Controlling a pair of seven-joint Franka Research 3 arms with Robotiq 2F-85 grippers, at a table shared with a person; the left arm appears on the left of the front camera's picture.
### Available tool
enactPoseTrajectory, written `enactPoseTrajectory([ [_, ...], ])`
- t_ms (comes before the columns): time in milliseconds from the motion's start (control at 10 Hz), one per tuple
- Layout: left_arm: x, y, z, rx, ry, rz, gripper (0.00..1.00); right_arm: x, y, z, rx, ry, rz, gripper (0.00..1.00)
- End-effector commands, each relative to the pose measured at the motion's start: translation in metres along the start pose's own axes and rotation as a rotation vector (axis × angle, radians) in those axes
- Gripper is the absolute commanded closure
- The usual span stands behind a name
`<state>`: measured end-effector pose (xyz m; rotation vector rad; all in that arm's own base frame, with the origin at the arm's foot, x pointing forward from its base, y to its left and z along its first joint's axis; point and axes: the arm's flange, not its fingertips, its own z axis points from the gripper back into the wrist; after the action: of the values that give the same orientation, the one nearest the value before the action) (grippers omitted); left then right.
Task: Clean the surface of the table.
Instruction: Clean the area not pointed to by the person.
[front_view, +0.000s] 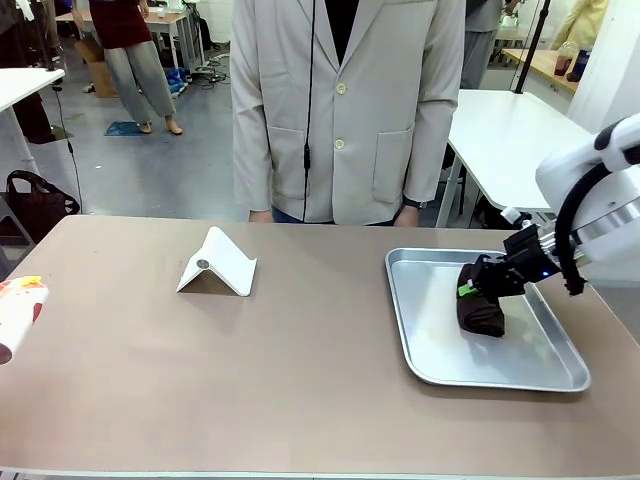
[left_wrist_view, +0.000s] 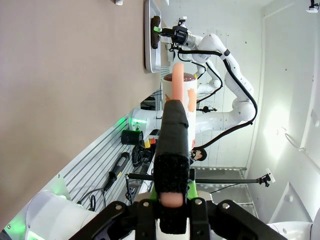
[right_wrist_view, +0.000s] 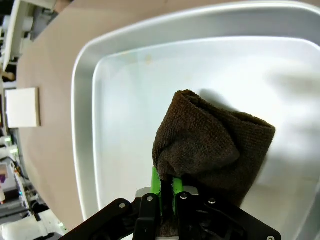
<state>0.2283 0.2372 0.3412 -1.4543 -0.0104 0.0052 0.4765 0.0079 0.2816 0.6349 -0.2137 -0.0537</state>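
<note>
Holding cloth: right gripper (front_view: 470, 288) clamped on the brown cloth (front_view: 486, 312), inside the tray (front_view: 500, 381)
Left gripper (left_wrist_view: 176, 110): pinching a printed cup (left_wrist_view: 189, 95), way off from the tray
Table (front_view: 300, 390): under the tray

A tray (front_view: 428, 330) with a cloth (front_view: 482, 310) sits by the table's (front_view: 300, 370) right edge, a white stand (front_view: 222, 265) left of centre, a cup (front_view: 18, 312) at the left edge.

On the table (front_view: 300, 390), a tray (front_view: 428, 325) holding a cloth (front_view: 485, 313) lies right of a folded stand (front_view: 220, 265).
</note>
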Motion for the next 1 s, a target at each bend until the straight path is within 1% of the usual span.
enactPoseTrajectory([
  [0, -0.002, -0.003, -0.001, -0.005, 0.0, -0.005, 0.79, -0.006, -0.01, 0.01, 0.008, -0.06, -0.04, 0.9],
  [100, -0.002, -0.003, -0.001, -0.005, 0.0, -0.005, 0.79, -0.006, -0.011, 0.014, 0.048, -0.068, -0.053, 0.9],
  [200, -0.002, -0.003, -0.001, -0.005, 0.0, -0.005, 0.79, -0.006, -0.011, 0.017, 0.12, -0.065, -0.072, 0.9],
  [400, -0.002, -0.003, -0.001, -0.005, 0.0, -0.005, 0.79, -0.006, 0.0, 0.024, 0.384, -0.025, -0.156, 0.9],
  [500, -0.002, -0.003, -0.001, -0.005, 0.0, -0.005, 0.79, -0.006, 0.006, 0.028, 0.548, 0.012, -0.213, 0.9],
  [600, -0.002, -0.003, -0.001, -0.005, 0.0, -0.005, 0.79, -0.006, 0.01, 0.034, 0.675, 0.025, -0.284, 0.9],
  [800, -0.002, -0.003, -0.001, -0.005, 0.0, -0.005, 0.79, -0.011, 0.016, 0.058, 0.984, 0.073, -0.41, 0.9],
  [900, -0.002, -0.003, -0.001, -0.005, 0.0, -0.005, 0.79, -0.016, 0.016, 0.075, 1.098, 0.08, -0.433, 0.9],
])
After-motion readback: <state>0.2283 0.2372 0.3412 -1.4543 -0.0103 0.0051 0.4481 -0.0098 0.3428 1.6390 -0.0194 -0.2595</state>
